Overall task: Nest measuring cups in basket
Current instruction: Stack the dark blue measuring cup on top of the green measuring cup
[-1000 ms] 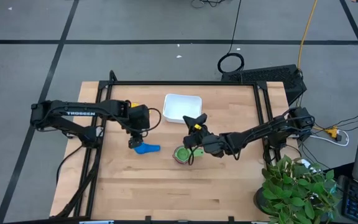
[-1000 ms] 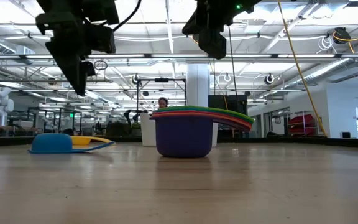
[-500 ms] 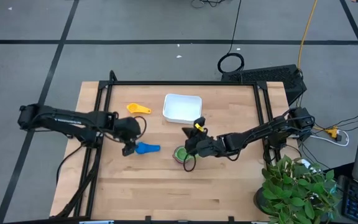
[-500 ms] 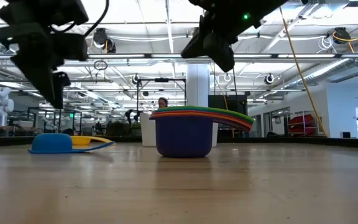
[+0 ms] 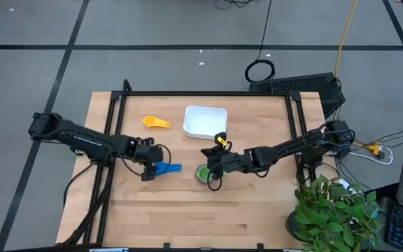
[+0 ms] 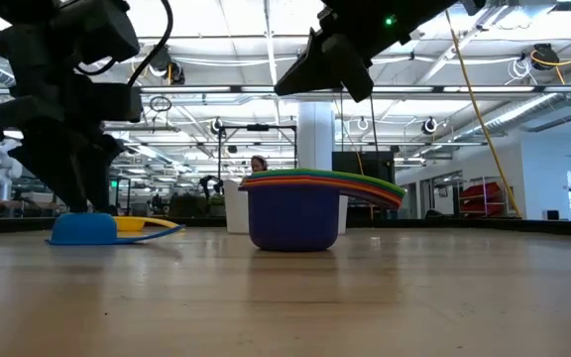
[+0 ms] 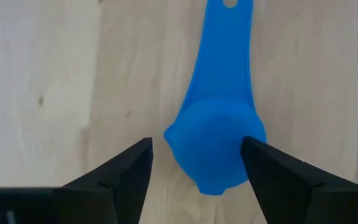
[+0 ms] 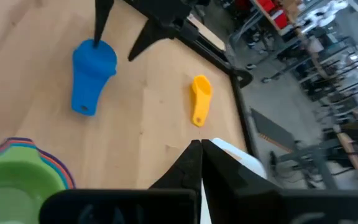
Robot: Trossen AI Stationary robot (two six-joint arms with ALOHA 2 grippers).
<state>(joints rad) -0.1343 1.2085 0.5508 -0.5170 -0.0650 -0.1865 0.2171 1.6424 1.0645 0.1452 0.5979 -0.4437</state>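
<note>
A: High view, go. Landmark is the white basket.
B: Left gripper sits down-left of the basket, right at the bowl end of the blue measuring cup. Yellow cup lies just left of the basket. Nested stack, green cup on top, sits below the basket on the table, not in it. Right gripper hovers between basket and stack.
A: Low view?
B: Stack stands in front of the basket, navy bowl at the bottom, green, orange and red rims above. Blue cup far left of it, the yellow one just behind it. Left arm comes down onto the blue cup; right arm is overhead.
A: Left wrist?
B: Fingers spread, either side of the blue cup's upside-down bowl; can't tell if they touch it. Handle points away.
A: Right wrist?
B: Fingers pressed together, holding nothing. Blue cup, yellow cup, green stack at the corner, basket edge beside the fingertips.
</note>
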